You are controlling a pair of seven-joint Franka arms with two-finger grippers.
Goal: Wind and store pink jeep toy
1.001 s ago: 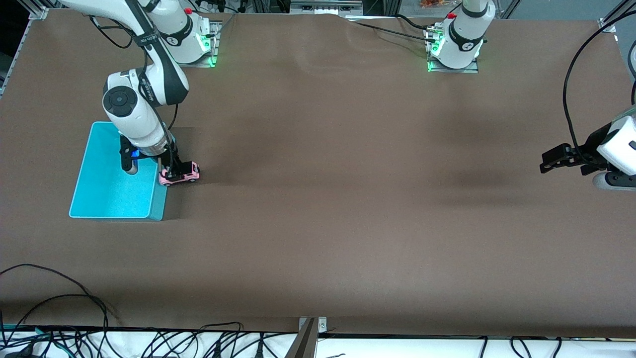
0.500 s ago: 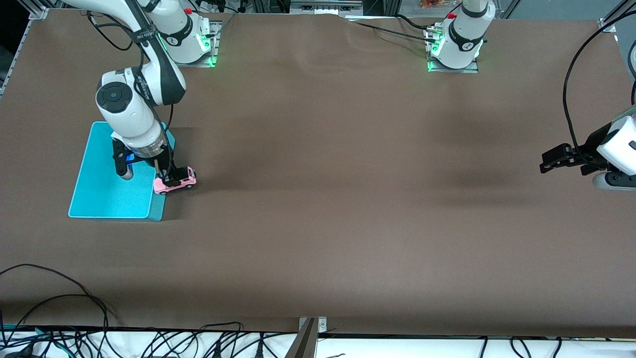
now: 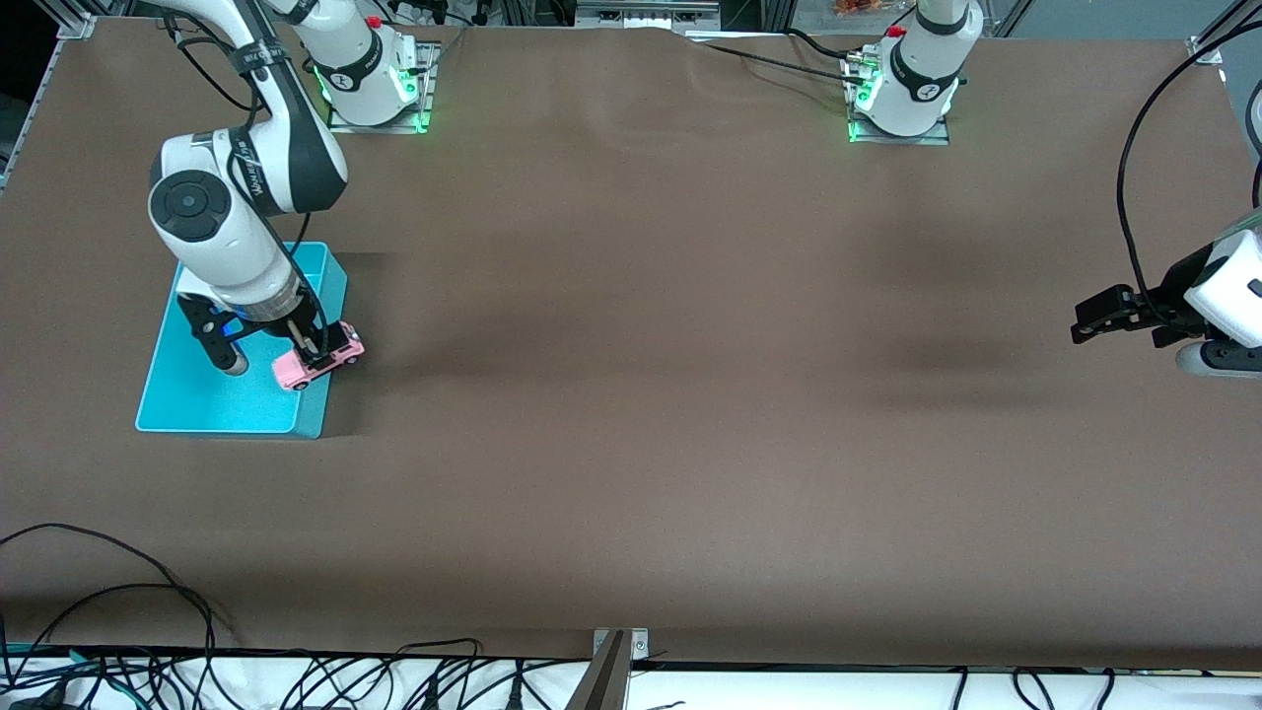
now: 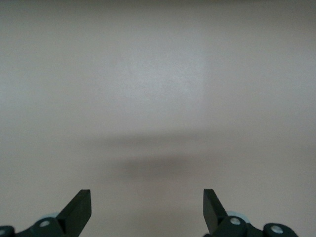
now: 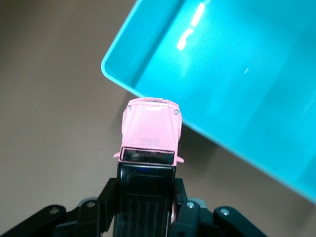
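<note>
The right gripper hangs over the edge of the turquoise bin, at the right arm's end of the table, and its fingers are clamped on the pink jeep toy. The little car is up in the air, tilted, with its pale pink nose pointing down toward the bin's rim and its black roof pinched between the two black fingers. In the right wrist view the pink jeep toy shows from above: the hood sits right at the bin's wall, so the front of the car overlaps the rim while the rest of it is over the brown table just beside the bin. The bin's floor shows bare turquoise in that view, with a few bright glints of light on it. The right arm bends down from its base at the top of the table, its white wrist covering part of the bin. The left gripper waits well apart at the left arm's end of the table, held above the brown surface with nothing in it. In the left wrist view its two dark fingertips stand wide apart, with only plain tabletop and a soft shadow between them. Black cables trail along the table edge nearest the front camera.
</note>
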